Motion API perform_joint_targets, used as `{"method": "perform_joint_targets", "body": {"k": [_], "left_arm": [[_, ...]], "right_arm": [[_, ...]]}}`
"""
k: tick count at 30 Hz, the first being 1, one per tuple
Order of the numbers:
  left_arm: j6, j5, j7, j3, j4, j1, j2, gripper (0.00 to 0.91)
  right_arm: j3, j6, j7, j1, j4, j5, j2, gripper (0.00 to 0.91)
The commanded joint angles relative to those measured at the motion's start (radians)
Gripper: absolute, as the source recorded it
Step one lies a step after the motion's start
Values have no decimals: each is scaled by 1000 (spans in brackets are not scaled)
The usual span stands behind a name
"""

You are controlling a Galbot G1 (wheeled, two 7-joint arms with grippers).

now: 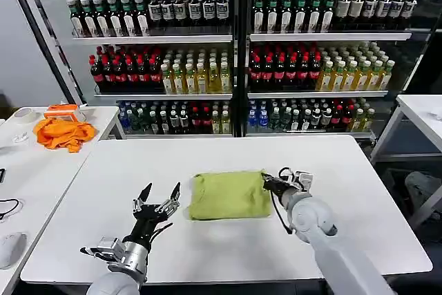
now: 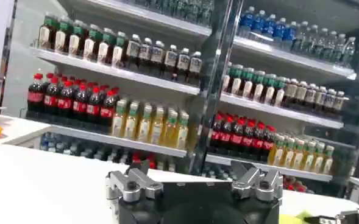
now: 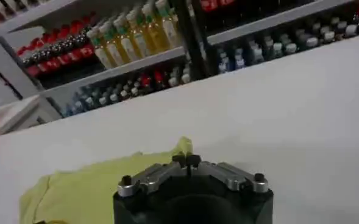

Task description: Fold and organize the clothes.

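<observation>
The clothes are one light yellow-green T-shirt [image 1: 229,195], folded into a rough square in the middle of the white table [image 1: 228,246]. My right gripper [image 1: 267,182] is at the shirt's right edge. In the right wrist view its fingertips [image 3: 185,160] meet, with a raised corner of the T-shirt [image 3: 183,146] standing up right at them, so they look pinched on that edge. The rest of the shirt [image 3: 81,189] lies flat beside it. My left gripper [image 1: 160,197] hovers open just left of the shirt with nothing in it; its fingers [image 2: 132,182] are spread wide.
An orange cloth [image 1: 63,133] and an orange tool lie on a second table [image 1: 41,170] at the left, with a mouse [image 1: 10,248] near its front. Shelves of drink bottles [image 1: 235,67] stand behind. Another table's corner [image 1: 423,112] shows at the right.
</observation>
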Motion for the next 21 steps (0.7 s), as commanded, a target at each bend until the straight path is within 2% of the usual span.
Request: {"method": "perform_joint_targets", "body": {"k": [1,3,9,11,15,21], "left_arm": [[-2,2,7,5,-11,2,-2,907],[-2,6,7,6,-13,2,-4,907],[-20,103,7,3,-4,7,0,907],[-40,156,6,2,4,15,-2,907],[-55,194,3,-2,10,28,-4,907],[-87,245,-12,-30,42,33,21,907]], "right_arm": [[32,-24,-63,-1,16,-50,-56,907],[42,24,-70,-23,39,-94,-54,907],[82,231,-141,-178,173,-348,-99,907],[104,280,-142,-244,210,-423,-103,907],[202,346,-138,-397,306,-553,-99,907],[348,394,-145,-639,416,-610,-74,907]]}}
